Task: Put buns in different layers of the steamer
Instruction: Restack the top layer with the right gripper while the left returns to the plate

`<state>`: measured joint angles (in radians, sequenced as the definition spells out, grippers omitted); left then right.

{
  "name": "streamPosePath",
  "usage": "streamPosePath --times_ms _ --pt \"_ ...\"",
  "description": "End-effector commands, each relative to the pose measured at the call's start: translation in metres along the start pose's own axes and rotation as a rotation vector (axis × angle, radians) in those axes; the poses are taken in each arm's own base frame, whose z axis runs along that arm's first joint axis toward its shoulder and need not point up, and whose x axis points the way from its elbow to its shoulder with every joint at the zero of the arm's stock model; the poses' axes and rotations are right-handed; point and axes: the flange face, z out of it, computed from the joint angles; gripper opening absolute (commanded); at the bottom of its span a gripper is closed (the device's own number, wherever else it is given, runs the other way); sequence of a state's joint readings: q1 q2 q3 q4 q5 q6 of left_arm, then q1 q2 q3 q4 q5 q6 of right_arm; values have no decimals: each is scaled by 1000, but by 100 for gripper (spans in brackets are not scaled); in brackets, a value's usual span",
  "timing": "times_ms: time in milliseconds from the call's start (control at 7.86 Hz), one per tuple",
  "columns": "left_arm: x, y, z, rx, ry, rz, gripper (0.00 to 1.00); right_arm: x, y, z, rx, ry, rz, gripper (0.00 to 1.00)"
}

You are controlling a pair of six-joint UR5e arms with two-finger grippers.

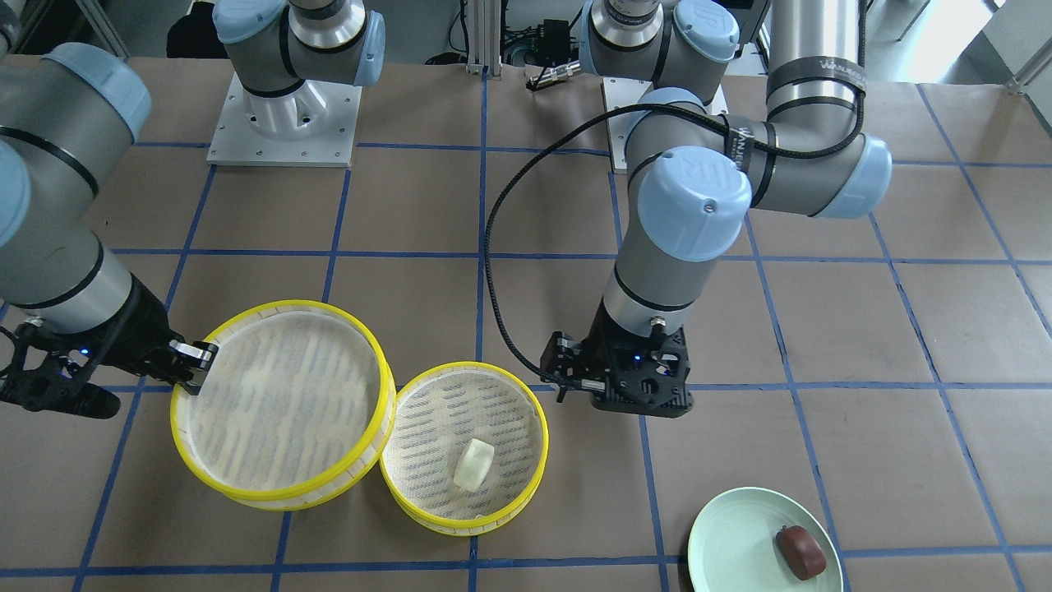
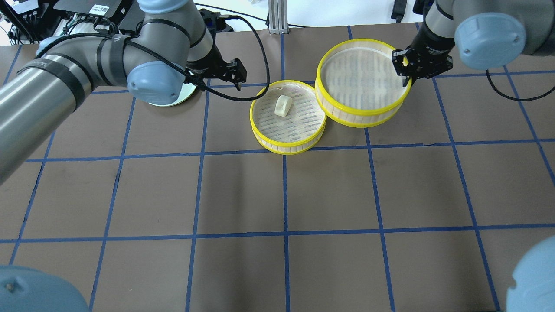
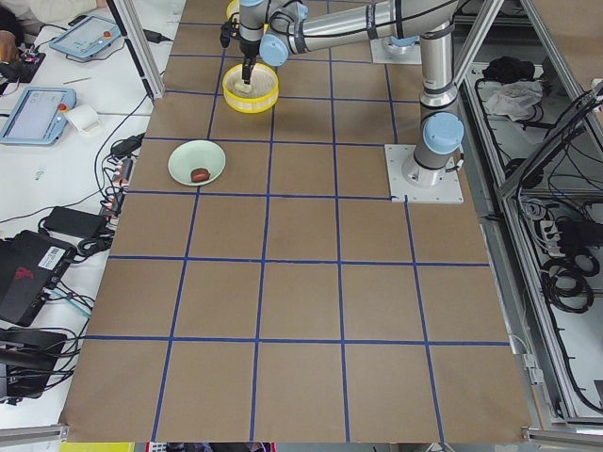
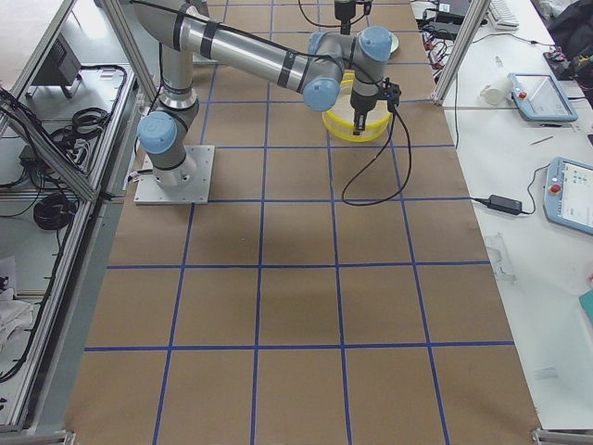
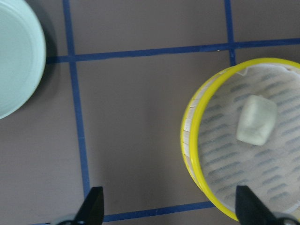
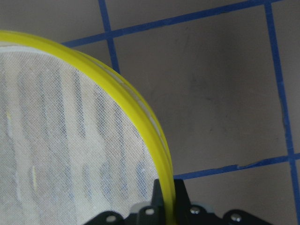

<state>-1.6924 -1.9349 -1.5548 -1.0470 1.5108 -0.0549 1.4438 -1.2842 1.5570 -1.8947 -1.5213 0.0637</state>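
Two yellow-rimmed steamer trays are close together at the table's far side. The cream-white bun [image 2: 282, 105] lies in the smaller-looking tray [image 2: 287, 147], which also shows in the left wrist view [image 5: 191, 140]. My right gripper [image 2: 407, 71] is shut on the rim of the other, empty tray [image 2: 360, 73]. That tray's edge overlaps the first tray's rim, and it is held well above the table. My left gripper [image 2: 236, 77] is open and empty, hovering over the table between the bun's tray and the green plate. The reddish-brown bun [image 1: 801, 551] lies on that plate.
The pale green plate [image 1: 740, 543] stands on the robot's left of the trays, mostly hidden under my left arm in the overhead view. Brown paper with blue grid tape covers the table. Both arm bases stand at the robot's side.
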Motion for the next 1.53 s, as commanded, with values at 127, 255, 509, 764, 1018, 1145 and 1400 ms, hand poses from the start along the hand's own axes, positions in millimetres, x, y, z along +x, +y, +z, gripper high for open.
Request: streamPosePath --times_ms 127,255,509,764,1018,1145,1400 --pt "-125 -15 16 -28 -161 -156 100 -117 21 33 50 -34 139 0" --pt "-144 -20 31 -31 -175 -185 100 -141 31 50 26 -30 192 0" --pt "-184 -42 63 89 -190 -231 100 -158 35 69 21 -30 225 0" --pt "-197 -54 114 124 -207 -236 100 -169 39 85 14 -23 240 0" --pt "-234 -55 118 147 -251 -284 99 -171 40 89 5 -26 250 0" --pt "-235 -54 125 136 -248 -293 99 -172 42 91 0 -22 254 0" --pt "-236 -63 126 153 -234 -295 97 -169 53 103 -25 -4 260 0"
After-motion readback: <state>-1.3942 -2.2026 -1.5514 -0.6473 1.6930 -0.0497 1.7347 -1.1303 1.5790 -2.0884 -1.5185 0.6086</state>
